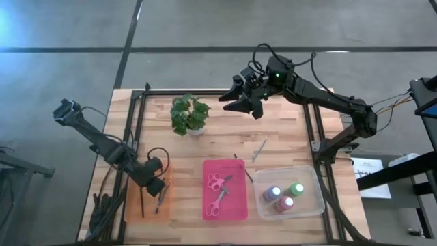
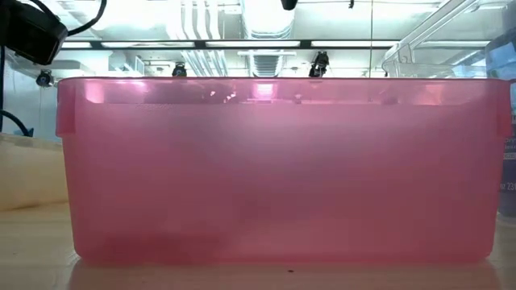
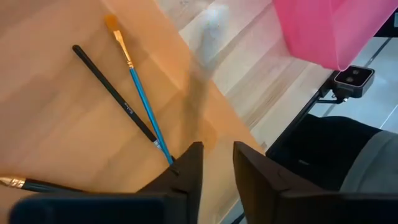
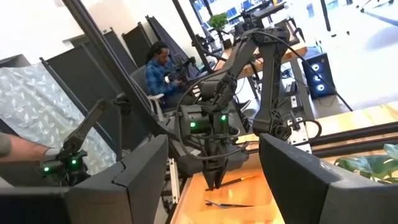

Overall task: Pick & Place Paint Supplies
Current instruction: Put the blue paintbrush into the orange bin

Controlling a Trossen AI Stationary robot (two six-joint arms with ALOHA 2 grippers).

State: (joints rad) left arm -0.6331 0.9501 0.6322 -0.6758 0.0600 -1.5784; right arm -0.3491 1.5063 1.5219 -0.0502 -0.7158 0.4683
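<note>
bare tabletop (image 1: 287, 130) beside potted plant (image 1: 189, 115)

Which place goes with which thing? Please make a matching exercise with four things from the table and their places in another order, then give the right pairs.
Things:
1. scissors
2. paint bottles
3. blue brush
4. plant

Places:
A. in the clear bin
B. straight on the table, in no bin
C. in the pink bin
D. in the orange bin, under the left gripper

Pairs: 1-C, 2-A, 3-D, 4-B
</note>
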